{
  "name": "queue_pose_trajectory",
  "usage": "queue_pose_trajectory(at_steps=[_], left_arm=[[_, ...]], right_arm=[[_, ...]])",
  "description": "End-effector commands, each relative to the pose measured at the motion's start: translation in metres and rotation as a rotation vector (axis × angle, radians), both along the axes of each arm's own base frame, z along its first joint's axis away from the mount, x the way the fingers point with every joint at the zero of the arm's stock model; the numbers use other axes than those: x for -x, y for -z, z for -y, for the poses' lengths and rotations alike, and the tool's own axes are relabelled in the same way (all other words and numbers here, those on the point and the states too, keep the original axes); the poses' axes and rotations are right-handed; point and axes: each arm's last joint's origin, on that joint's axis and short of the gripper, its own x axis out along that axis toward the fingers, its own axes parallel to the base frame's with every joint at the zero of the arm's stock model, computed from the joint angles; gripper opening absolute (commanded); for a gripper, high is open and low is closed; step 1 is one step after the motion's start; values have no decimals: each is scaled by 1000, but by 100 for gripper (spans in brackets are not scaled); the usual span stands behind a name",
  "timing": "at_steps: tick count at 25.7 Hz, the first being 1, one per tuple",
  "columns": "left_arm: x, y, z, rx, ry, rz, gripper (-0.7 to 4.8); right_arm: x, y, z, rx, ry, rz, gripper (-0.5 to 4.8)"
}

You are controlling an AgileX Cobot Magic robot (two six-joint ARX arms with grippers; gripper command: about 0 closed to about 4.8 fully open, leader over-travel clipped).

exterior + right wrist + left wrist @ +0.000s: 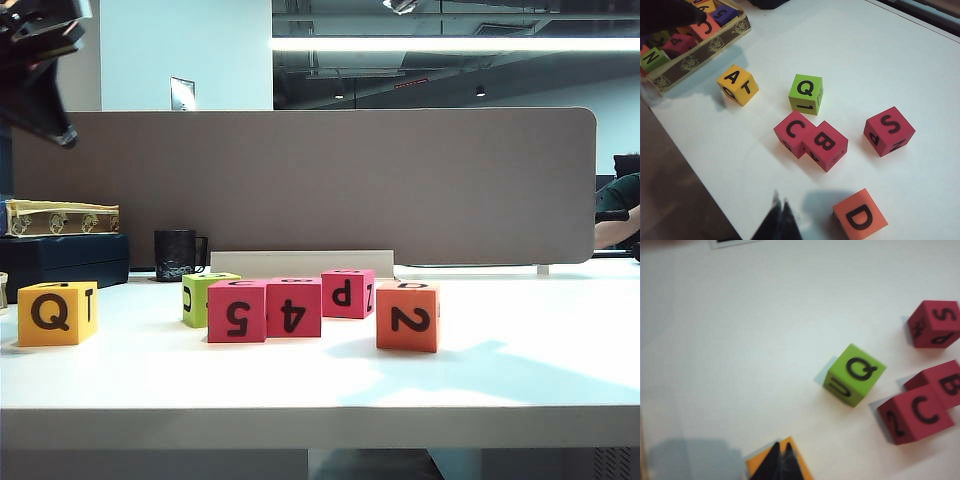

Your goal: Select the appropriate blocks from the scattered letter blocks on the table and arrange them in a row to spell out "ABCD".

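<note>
Overhead, left gripper (781, 460) closed, empty, above yellow-orange A cube (737, 84) at left, right gripper (781, 220) seemingly closed near orange D cube (860, 216).

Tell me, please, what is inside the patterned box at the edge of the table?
The patterned box holds more letter cubes: a green one with N, a pink one, an orange one and a purple one. A dark blurred shape covers part of the box, so the rest is hidden.
</note>
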Motion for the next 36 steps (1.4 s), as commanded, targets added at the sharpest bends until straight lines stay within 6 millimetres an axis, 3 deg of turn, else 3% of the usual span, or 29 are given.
queue_pose_trajectory(at_steps=[1, 11, 12, 15, 17, 22, 27, 36], left_arm=[[3, 9, -2, -9, -53, -20, -5], [6, 38, -4, 30, -213, -147, 6], [5, 42, -4, 33, -220, -169, 35], [-2, 60, -4, 52, -255, -281, 256], [-7, 70, -3, 62, -275, -333, 311], [-13, 85, 3, 64, -271, -392, 332], [-22, 97, 4, 65, -274, -412, 376], [-22, 101, 7, 87, -255, -442, 377]], right_arm=[[0, -3, 0, -12, -1, 19, -2], [1, -2, 1, -1, -1, -1, -2], [1, -2, 1, -1, -1, -1, -2], [2, -1, 1, 2, -4, -8, -2], [2, 0, 1, 7, -4, -17, -2], [5, 2, -3, 17, -21, -32, -2], [8, 10, -23, 39, -90, -56, -2], [7, 20, -36, 64, -126, -87, -2]])
